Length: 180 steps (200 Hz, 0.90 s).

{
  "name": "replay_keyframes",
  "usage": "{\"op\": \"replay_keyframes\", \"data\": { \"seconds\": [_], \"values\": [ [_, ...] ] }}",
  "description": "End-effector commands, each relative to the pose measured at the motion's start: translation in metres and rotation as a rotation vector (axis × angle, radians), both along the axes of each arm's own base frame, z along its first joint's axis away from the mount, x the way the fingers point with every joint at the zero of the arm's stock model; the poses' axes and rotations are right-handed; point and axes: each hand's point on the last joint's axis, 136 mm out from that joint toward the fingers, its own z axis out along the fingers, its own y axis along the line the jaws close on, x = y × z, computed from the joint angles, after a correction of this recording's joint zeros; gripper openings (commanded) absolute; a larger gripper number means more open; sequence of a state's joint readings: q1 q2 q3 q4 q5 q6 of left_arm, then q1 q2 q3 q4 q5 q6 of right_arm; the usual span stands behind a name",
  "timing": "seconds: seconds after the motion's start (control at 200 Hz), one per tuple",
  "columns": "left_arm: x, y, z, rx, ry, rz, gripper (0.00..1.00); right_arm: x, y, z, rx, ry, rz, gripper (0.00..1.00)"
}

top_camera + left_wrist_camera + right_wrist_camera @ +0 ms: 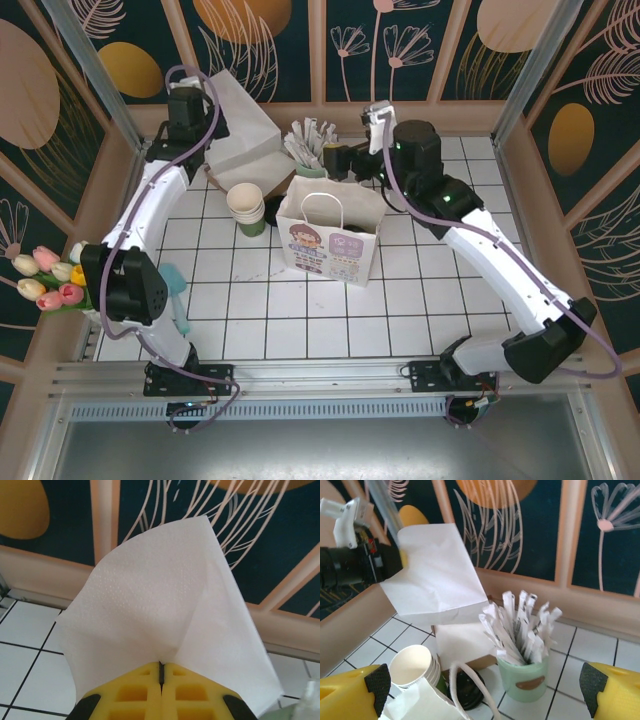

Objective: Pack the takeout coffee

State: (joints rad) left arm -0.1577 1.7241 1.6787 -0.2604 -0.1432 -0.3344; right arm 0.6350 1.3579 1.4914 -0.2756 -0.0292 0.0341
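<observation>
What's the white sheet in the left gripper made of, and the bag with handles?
White sheet: likely thin tissue paper, matte, with fine dotted embossing and soft folds. Bag: seemingly matte white paper, creased edges, printed front.

Mock café rig: cup stack (pixel 245 203), paper bag (pixel 331 243).

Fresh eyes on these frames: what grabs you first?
The left hand, shut on a white napkin held up over the back-left of the table. Next, the white paper bag with a cartoon print standing at its middle, the open right hand just behind it.
</observation>
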Motion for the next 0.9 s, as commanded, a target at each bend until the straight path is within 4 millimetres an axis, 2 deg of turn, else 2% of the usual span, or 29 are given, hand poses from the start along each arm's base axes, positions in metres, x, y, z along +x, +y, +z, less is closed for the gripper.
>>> {"op": "replay_keyframes", "data": {
  "seconds": [0.0,0.075,0.145,0.205,0.36,0.415,0.525,0.59,0.706,0.796,0.896],
  "values": [
    [-0.013,-0.006,0.072,-0.037,-0.111,-0.055,0.00,-0.011,0.019,0.041,-0.058,-0.167,0.132,0.99],
    [-0.019,-0.011,0.094,-0.045,-0.127,-0.087,0.00,-0.016,0.029,0.059,-0.112,-0.286,0.198,0.99],
    [-0.025,-0.016,0.109,-0.052,-0.132,-0.118,0.00,-0.016,0.041,0.064,-0.220,-0.414,0.259,0.99],
    [-0.030,-0.020,0.118,-0.063,-0.126,-0.147,0.00,-0.014,0.056,0.059,-0.329,-0.497,0.310,0.99],
    [-0.045,-0.031,0.137,-0.093,-0.128,-0.221,0.00,0.008,0.091,0.040,-0.503,-0.610,0.406,0.98],
    [-0.048,-0.034,0.140,-0.097,-0.126,-0.237,0.00,0.012,0.103,0.032,-0.523,-0.635,0.441,0.99],
    [-0.061,-0.040,0.146,-0.119,-0.127,-0.277,0.00,0.012,0.118,0.029,-0.495,-0.644,0.497,0.98],
    [-0.068,-0.044,0.139,-0.139,-0.107,-0.301,0.00,0.009,0.123,0.025,-0.496,-0.644,0.527,0.99],
    [-0.079,-0.045,0.112,-0.154,-0.062,-0.308,0.00,0.003,0.131,0.006,-0.552,-0.629,0.577,0.99],
    [-0.079,-0.042,0.082,-0.152,0.001,-0.289,0.00,0.003,0.138,-0.009,-0.617,-0.614,0.599,0.99],
    [-0.076,-0.046,0.046,-0.173,0.079,-0.301,0.00,0.003,0.147,-0.018,-0.668,-0.629,0.603,0.99]
  ]
}}
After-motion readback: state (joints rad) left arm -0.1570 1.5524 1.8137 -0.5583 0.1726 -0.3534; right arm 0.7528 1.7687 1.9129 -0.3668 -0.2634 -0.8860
